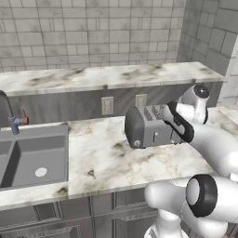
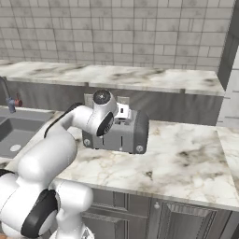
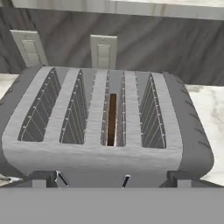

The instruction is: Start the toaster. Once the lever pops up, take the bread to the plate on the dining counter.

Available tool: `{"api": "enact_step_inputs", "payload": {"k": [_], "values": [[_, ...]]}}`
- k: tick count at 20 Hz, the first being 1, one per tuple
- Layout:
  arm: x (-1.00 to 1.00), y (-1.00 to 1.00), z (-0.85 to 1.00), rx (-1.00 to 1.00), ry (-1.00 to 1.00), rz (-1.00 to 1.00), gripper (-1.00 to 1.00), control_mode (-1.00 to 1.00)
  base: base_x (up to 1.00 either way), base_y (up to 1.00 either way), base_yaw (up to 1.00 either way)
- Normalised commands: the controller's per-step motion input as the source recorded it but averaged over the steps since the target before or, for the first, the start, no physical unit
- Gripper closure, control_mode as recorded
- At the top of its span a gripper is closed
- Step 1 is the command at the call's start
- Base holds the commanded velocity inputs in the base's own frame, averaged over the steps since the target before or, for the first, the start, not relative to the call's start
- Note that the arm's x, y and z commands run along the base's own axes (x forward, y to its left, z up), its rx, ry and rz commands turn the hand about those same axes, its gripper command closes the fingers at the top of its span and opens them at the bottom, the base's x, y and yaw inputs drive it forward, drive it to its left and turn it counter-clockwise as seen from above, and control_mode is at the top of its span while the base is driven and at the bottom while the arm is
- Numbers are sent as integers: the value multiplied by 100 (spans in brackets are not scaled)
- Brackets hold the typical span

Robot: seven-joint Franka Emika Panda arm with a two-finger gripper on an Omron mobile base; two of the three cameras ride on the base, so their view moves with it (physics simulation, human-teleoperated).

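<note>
Brushed-metal toaster (image 3: 105,127) sits on the tabletop (image 1: 107,158) by the back wall, right of the sink (image 1: 32,155). Bread (image 3: 111,118) stands on edge in a middle slot. Our gripper (image 3: 109,181) hovers just over the near end; tips look spread, though we can't tell for sure. We judge the lever is below the near edge: come down straight, press fully.

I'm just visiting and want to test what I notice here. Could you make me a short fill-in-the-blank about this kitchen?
1. The toaster has ____ slots on top.
2. The brown bread stands in the ____ slot from the left in the hand view.
3. The sink is set into the worktop to the toaster's ____ in the left base view.

Missing words: four; third; left
</note>
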Motion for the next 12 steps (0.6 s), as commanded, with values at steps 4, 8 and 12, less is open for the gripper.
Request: {"api": "enact_step_inputs", "payload": {"k": [4, 8, 12], "values": [[14, 11, 18, 0, -12, -15, -100, -100, 0, 0, 0], [21, 13, 13, 0, -8, -8, -100, -100, 0, 0, 0], [27, 0, 0, 0, -4, 1, -100, -100, 0, 0, 0]]}}
